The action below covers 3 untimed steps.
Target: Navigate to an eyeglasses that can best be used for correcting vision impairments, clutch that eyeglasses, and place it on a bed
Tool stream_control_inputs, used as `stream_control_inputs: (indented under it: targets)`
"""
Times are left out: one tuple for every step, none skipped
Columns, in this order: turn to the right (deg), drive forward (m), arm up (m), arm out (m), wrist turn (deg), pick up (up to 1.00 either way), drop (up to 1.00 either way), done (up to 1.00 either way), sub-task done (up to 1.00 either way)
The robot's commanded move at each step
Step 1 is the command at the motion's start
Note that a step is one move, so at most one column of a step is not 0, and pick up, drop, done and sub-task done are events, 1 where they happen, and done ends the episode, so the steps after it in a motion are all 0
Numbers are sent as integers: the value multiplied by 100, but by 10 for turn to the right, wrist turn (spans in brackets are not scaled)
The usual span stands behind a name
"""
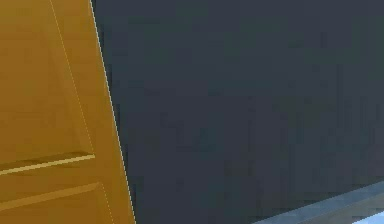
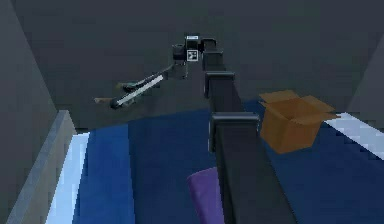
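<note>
Gripper (image 2: 122, 94): far, above bed (image 2: 150, 150); apart or together, cannot tell.
Box (image 2: 295, 120): brown, on bed, right.
Door (image 1: 45, 100): yellow, left.

A mustard-yellow panelled wooden door (image 1: 45, 110) takes the forward view's left, with a plain dark grey wall (image 1: 250, 100) to its right. In the arm side view, a brown cardboard box (image 2: 293, 120) sits at the right, and a small purple object (image 2: 205, 195) lies near the bottom edge.
</note>
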Motion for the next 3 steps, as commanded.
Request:
stream_control_inputs:
  targets:
    - [0,0,0,0,450,0,0,0,0]
    - [0,0,0,0,450,0,0,0,0]
    - [0,0,0,0,60,0,0,0,0]
